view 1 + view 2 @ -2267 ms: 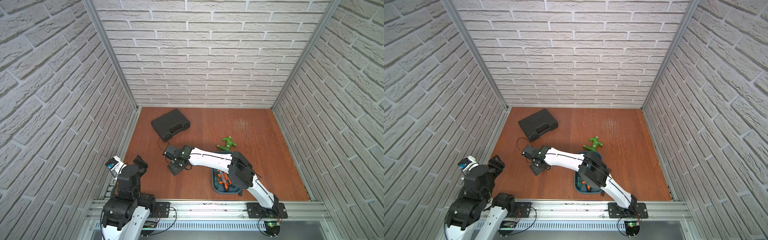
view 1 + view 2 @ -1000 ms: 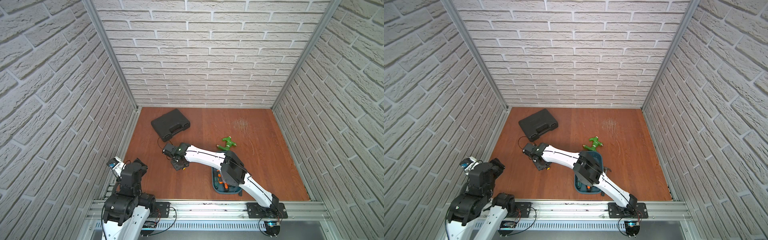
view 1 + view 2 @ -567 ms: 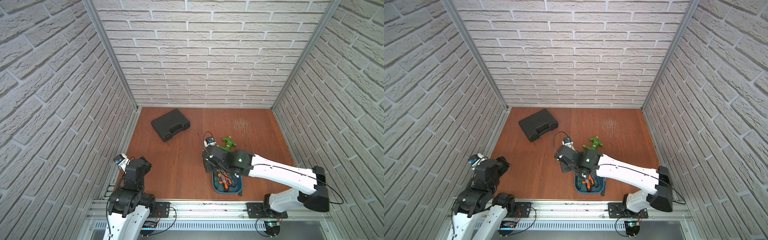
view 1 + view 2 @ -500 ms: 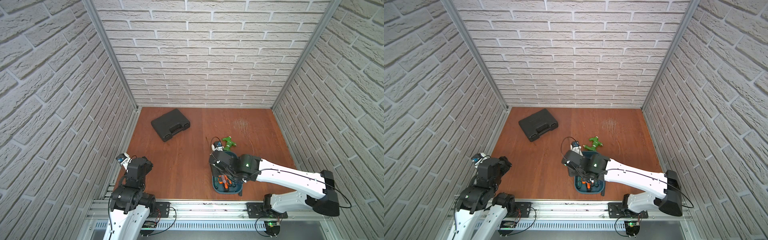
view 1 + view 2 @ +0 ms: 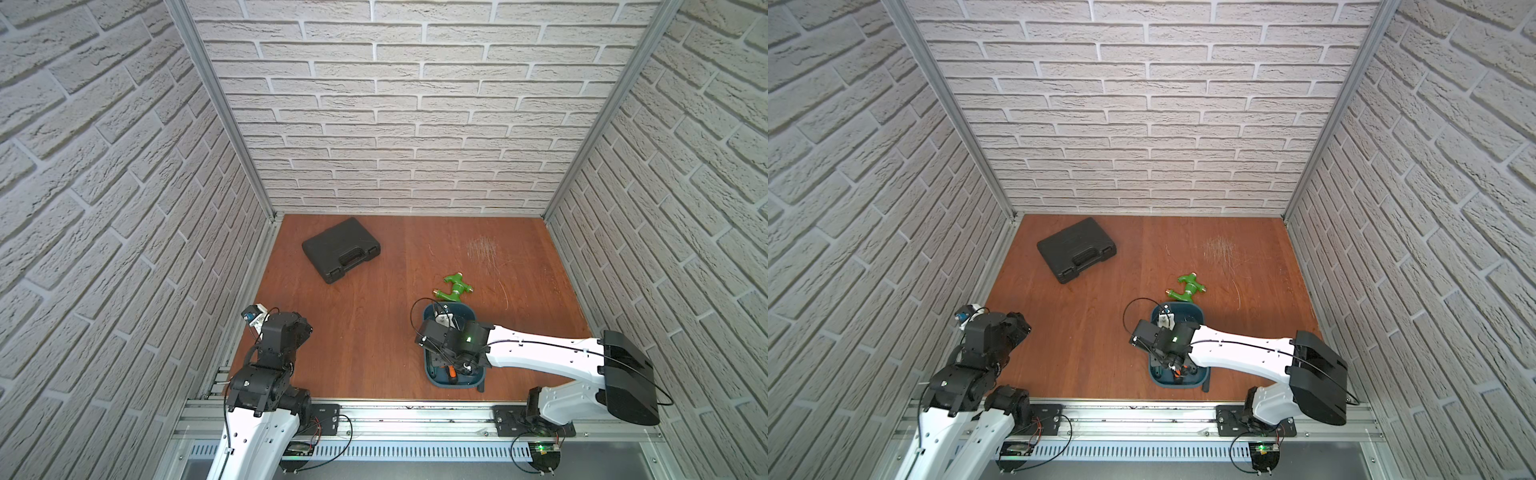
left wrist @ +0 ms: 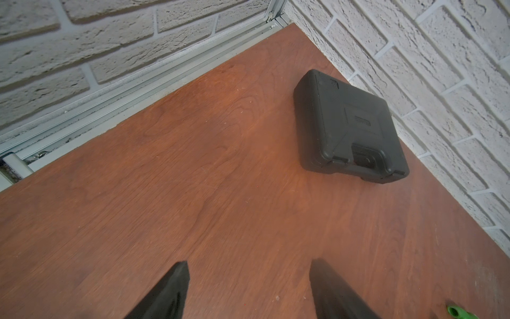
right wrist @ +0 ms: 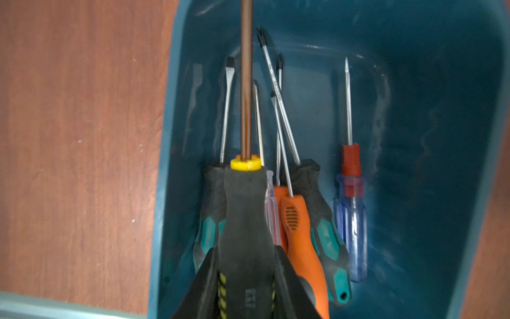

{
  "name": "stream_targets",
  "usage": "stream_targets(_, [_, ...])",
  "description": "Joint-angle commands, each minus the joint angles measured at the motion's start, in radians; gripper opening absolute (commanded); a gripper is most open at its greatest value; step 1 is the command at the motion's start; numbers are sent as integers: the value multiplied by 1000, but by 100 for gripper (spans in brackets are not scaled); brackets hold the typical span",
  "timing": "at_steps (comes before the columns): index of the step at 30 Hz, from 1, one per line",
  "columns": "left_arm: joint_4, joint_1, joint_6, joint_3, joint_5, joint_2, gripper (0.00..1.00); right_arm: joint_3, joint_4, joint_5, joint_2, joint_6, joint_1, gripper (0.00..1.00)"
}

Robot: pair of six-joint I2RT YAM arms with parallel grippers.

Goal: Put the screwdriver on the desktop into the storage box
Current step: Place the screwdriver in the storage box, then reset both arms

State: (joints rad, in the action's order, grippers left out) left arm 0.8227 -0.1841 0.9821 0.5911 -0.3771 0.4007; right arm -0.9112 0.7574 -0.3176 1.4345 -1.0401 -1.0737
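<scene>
Right fingers (image 7: 205, 284): clamped on black rubber-handled, yellow-collared screwdriver (image 7: 245, 215), over teal-blue plastic storage box (image 7: 414, 110). Advice: lower parallel to the orange-handled stored drivers (image 7: 299, 234), then release. Left fingers (image 6: 168, 292): apart, empty.

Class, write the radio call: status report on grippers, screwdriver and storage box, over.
Right gripper shut on black-handled screwdriver, held over storage box. Left gripper open, empty, above desktop. Other screwdrivers lie in box beneath it.

No wording is legible anywhere. Blurred raised characters sit on the black rubber screwdriver handle with yellow collar (image 7: 245, 221). Faint etching marks a slim steel screwdriver shaft (image 7: 284, 116). A small unreadable badge sits on the black moulded plastic case (image 6: 350, 127).
</scene>
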Motion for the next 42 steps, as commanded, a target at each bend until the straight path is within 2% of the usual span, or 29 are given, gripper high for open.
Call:
stream_targets(1, [-7, 6, 15, -13, -16, -28, 73, 20, -57, 16, 21, -4, 8, 15])
stream_targets(4, [-9, 7, 15, -19, -18, -33, 73, 29, -59, 31, 43, 1, 9, 22])
stream_targets(11, [33, 6, 63, -10, -67, -31, 73, 3, -25, 26, 14, 34, 7, 53])
stream_targets(16, [25, 7, 64, -12, -89, -22, 73, -54, 84, -14, -57, 53, 6, 58])
stream_targets(21, [-57, 6, -16, -17, -89, 2, 74, -121, 212, -215, -278, 116, 43, 65])
stream_targets(23, [-139, 7, -90, -30, -94, 19, 76, -109, 191, -260, -371, 191, 117, 67])
stream_targets(25, [-262, 7, -189, -55, -110, 53, 79, -71, 130, -268, -469, 292, 262, 69])
stream_targets(27, [-382, 9, -292, -84, -136, 119, 88, -11, 23, -245, -538, 410, 428, 70])
stream_targets(30, [-448, 28, -379, -47, -182, 241, 98, 45, -107, -196, -547, 533, 668, 72])
stream_targets(33, [-594, 34, -494, -46, -189, 353, 98, 85, -237, -210, -455, 613, 862, 72])
stream_targets(35, [-726, 35, -606, -71, -159, 410, 98, 142, -381, -228, -390, 685, 928, 72])
stream_targets(37, [-829, 40, -707, -87, -149, 466, 98, 205, -544, -192, -333, 773, 969, 72])
stream_targets(42, [-931, 134, -828, -68, -98, 597, 98, 325, -868, -206, -234, 887, 997, 73])
